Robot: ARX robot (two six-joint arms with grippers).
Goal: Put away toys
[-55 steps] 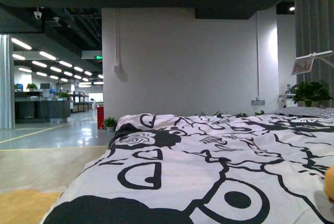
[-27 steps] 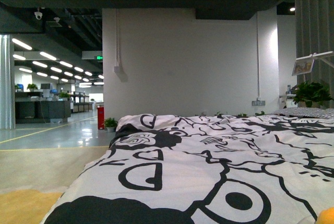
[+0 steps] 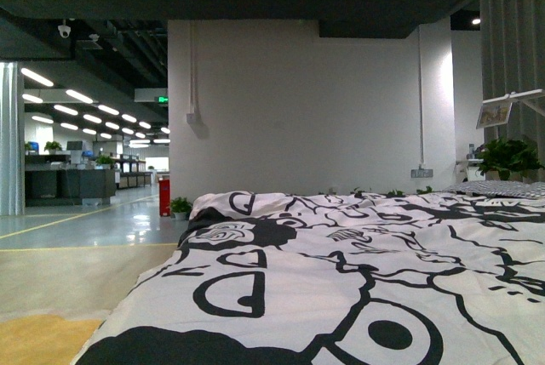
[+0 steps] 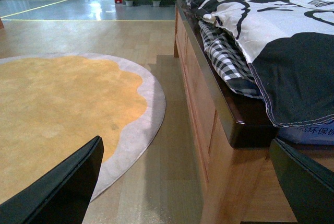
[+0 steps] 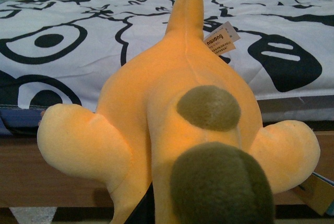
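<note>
The toy [image 5: 172, 130] fills the middle of the right wrist view. It is close to the camera, in front of the side of the bed [image 5: 62, 177], and its narrow end points over the duvet [image 5: 78, 31]. It does not seem to rest on anything, so I judge that the right gripper carries it. No finger shows in this view, only a dark sliver under the plush, so I cannot tell how the jaws stand.

The toy looks soft and light, with a thick, full body. It should give under pressure and is not likely to slip or break. The round trunk looks like the best place to hold, since a limb or the paper tag [image 5: 222, 38] could fold or tear.

The left gripper [image 4: 186, 148] is wide apart and holds nothing. Its dark fingers [image 4: 62, 187] frame the rug [image 4: 62, 104] and the wooden bed side.

In the front view the duvet covers the lower right of the frame, and neither the arms nor the toy show there. The head of the toy is cut off or turned away, so no face can be seen. No box or basket for toys appears in any view, so where it must go is not clear.
</note>
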